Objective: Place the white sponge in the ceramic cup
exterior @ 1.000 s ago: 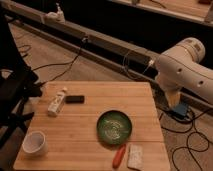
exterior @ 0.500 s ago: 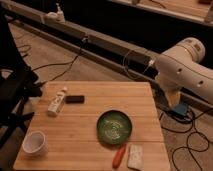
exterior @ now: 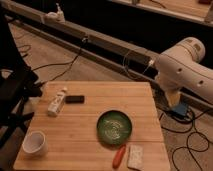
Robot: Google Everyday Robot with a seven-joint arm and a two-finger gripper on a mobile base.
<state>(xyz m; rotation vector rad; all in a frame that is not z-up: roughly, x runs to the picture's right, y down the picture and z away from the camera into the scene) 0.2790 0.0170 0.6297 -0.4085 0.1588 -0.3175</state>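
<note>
- The white sponge [exterior: 135, 156] lies flat at the near edge of the table [exterior: 107, 94], toward the right corner. It sits just beside an orange carrot [exterior: 119, 156], with the green plate [exterior: 114, 126] just beyond them.
- It is a small, pale, off-white pad of about the carrot's length. Its top face looks faintly speckled.
- The cup [exterior: 35, 143] stands upright at the near left corner, well apart from the sponge. Its wide mouth faces up, so it can take something dropped from above.
- A white bottle [exterior: 56, 101] lies on its side at the far left, with a small black block [exterior: 74, 99] just beside it. Both are out of the straight line between sponge and cup.
- The robot's arm [exterior: 184, 69] hangs beyond the table's right edge, over the cabled floor. This is probably a resting pose, and the reach does not look begun.
- The gripper is hidden by the arm's bulk there, well away from the table. It is spread wide and holds nothing.
</note>
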